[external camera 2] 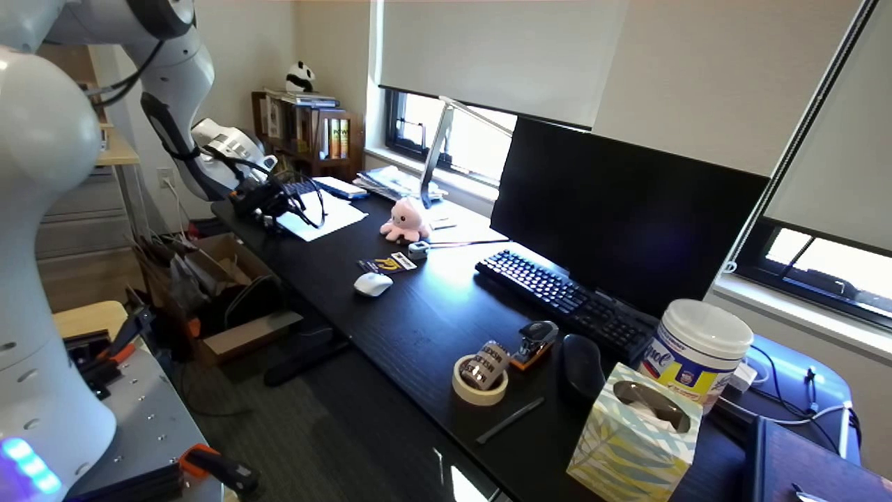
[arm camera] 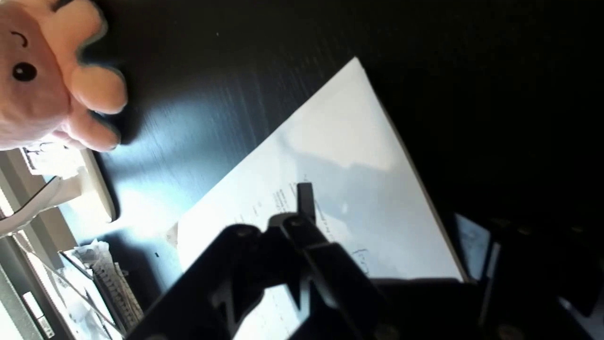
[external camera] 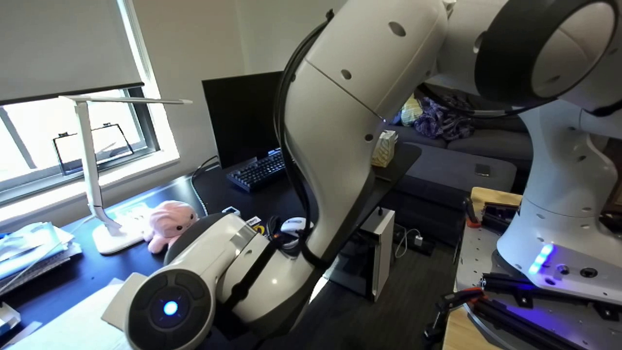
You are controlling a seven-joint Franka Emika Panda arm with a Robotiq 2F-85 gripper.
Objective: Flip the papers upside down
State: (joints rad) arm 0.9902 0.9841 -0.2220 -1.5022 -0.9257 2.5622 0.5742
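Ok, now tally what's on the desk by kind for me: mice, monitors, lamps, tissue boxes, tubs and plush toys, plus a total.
Mice, a white mouse and a black mouse: 2
Monitor: 1
Lamp: 1
Tissue box: 1
Tub: 1
Pink plush toy: 1
Total: 7

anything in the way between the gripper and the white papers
Nothing visible stands between the black fingers and the flat stack of white printed papers; the pink plush octopus toy sits apart, to one side.
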